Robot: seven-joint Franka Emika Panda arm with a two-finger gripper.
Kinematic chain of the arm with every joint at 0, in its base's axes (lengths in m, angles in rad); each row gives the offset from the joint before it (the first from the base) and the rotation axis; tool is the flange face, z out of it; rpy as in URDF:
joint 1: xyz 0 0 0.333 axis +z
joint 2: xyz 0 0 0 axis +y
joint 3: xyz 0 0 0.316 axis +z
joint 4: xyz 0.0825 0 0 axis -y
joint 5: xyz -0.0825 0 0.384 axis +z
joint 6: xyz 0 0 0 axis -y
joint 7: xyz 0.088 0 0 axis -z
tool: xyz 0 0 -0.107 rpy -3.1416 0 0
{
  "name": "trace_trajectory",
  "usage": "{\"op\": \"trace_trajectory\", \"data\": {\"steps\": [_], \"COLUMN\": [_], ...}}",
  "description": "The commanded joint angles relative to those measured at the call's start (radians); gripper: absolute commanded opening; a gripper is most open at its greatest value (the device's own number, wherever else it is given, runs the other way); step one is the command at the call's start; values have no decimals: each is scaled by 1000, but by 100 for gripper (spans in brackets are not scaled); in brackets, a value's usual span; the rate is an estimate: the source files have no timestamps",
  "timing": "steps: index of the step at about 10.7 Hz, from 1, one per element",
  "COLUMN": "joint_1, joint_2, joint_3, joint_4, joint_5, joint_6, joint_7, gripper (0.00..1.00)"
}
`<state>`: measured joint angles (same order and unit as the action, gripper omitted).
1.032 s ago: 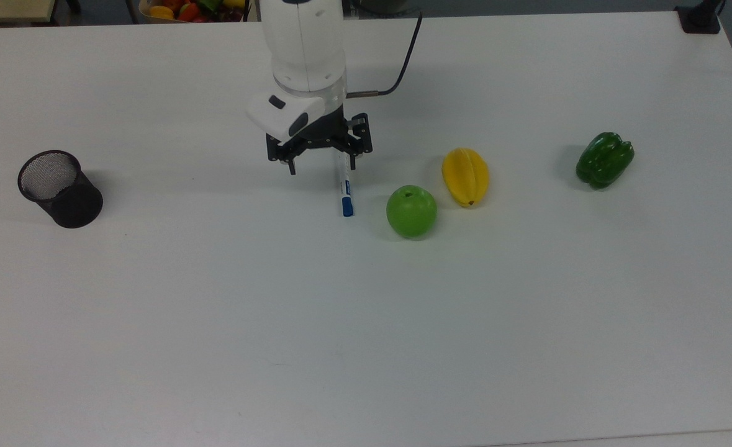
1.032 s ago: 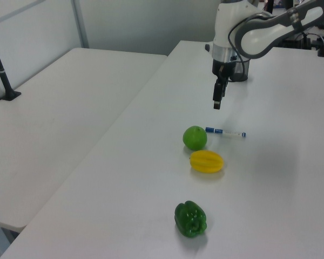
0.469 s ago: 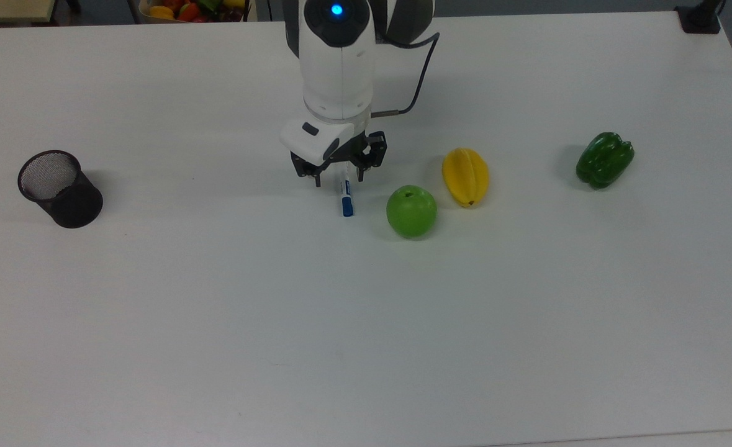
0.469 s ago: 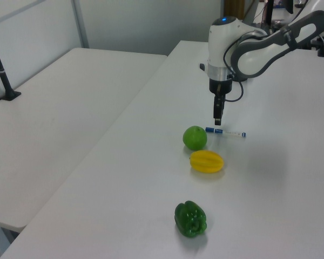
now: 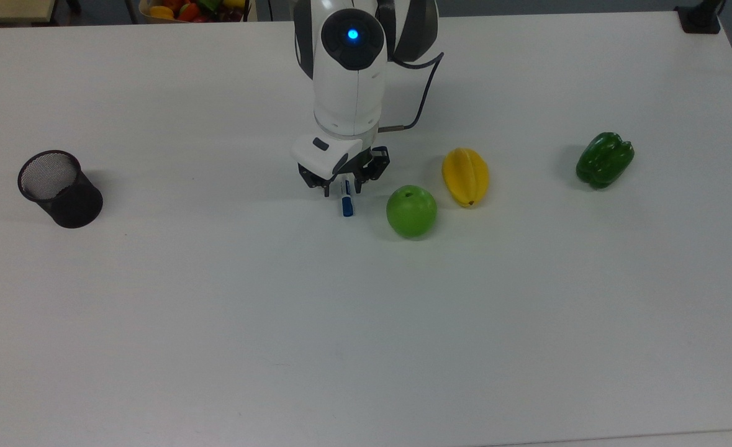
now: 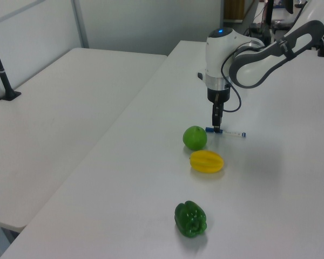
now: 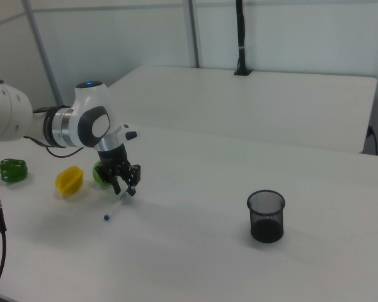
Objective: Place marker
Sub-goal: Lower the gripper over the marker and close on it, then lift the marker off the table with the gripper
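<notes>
- My gripper (image 5: 341, 189) hangs low over the marker (image 5: 346, 200), my two fingers spread, one on either side of its white barrel; I can't tell whether they touch it.
- The marker lies flat on the white worktop (image 5: 366, 323), its blue cap pointing toward the top view's bottom edge. It sits nearer the worktop's far edge than its near edge, roughly midway between the two side edges.
- In the left view my gripper (image 6: 216, 127) stands upright over the capped end of the marker (image 6: 227, 133).
- A green apple (image 5: 411, 211) sits just beside the marker, on the top view's right.
- A yellow starfruit (image 5: 465, 176) lies near the apple, and a green pepper (image 5: 604, 159) sits toward the worktop's right edge in the top view.
- A black mesh cup (image 5: 59, 189) stands upright near the top view's left edge, well apart from me.
</notes>
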<state>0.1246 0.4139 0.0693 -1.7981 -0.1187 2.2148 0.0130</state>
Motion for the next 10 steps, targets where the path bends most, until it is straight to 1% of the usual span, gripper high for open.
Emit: {"op": "trace_trajectory", "data": {"steps": [1, 2, 4, 5, 6, 10], "joint_1": [17, 17, 18, 18, 18, 20], "joint_2": [3, 3, 3, 3, 3, 3], "joint_3": [-8, -8, -6, -5, -5, -3], "joint_4": [-12, -12, -15, -21, -23, -34], "joint_5": [-36, -36, -36, -36, -36, -41], "joint_6": [26, 26, 26, 26, 26, 26], "joint_7": [39, 48, 58, 58, 58, 58], "gripper": [45, 41, 22, 18, 16, 16]}}
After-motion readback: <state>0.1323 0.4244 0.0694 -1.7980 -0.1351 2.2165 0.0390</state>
